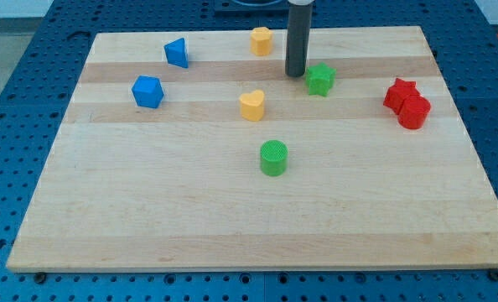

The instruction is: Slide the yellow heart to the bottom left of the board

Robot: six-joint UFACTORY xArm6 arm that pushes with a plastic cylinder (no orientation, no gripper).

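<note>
The yellow heart (251,106) lies near the middle of the wooden board (148,210), a little above centre. My tip (295,75) stands on the board up and to the right of the heart, apart from it, just left of the green star (319,80). A second yellow block (261,40) sits near the view's top edge, left of the rod.
A green cylinder (273,158) sits below the heart. A blue triangular block (177,53) and a blue faceted block (147,91) lie at the upper left. A red star (399,92) and a red cylinder (414,111) touch at the right.
</note>
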